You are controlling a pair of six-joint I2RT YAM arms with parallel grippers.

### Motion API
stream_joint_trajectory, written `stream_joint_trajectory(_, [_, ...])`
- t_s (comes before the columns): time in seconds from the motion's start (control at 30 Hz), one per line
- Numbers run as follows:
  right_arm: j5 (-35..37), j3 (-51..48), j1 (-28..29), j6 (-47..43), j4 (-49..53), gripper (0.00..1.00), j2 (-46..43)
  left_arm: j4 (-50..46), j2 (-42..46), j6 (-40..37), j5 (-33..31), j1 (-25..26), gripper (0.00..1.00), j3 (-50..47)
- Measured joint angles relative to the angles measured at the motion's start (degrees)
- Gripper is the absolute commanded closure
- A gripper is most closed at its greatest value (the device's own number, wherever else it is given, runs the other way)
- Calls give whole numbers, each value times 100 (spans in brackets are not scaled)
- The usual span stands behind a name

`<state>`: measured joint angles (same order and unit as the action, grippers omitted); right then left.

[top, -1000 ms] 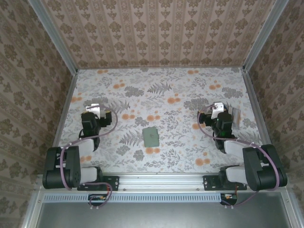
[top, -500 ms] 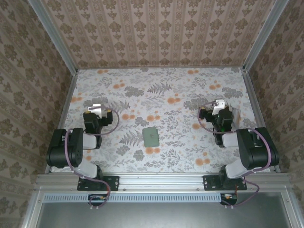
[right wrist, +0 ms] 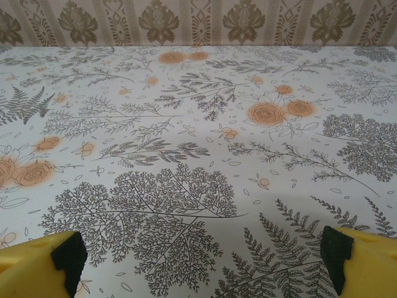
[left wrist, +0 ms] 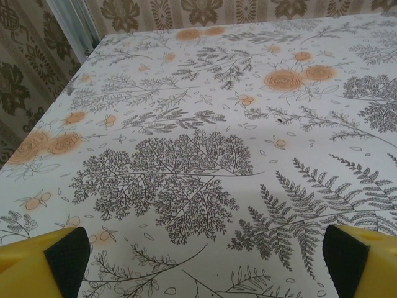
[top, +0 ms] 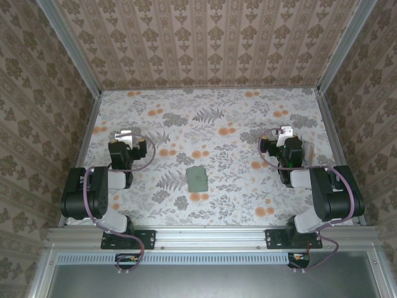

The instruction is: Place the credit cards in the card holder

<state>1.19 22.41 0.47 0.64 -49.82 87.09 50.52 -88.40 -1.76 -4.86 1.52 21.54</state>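
The small, flat, sage-green rectangular card holder (top: 197, 179) lies folded shut on the floral-printed table (top: 217, 112), near its front edge and midway between the arms. The left gripper (top: 124, 135) and right gripper (top: 286, 132) hover well apart from it, jaws spread wide, holding nothing.

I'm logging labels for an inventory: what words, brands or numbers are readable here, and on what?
None readable. The card holder is plain green; the table and walls carry only floral patterns; the left gripper and right gripper show no marks.
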Motion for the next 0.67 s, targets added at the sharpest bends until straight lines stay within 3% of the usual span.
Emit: stream_joint_trajectory(0.67, [2, 0, 0, 2, 39, 0, 4, -131, 0, 0, -9, 0, 0, 15])
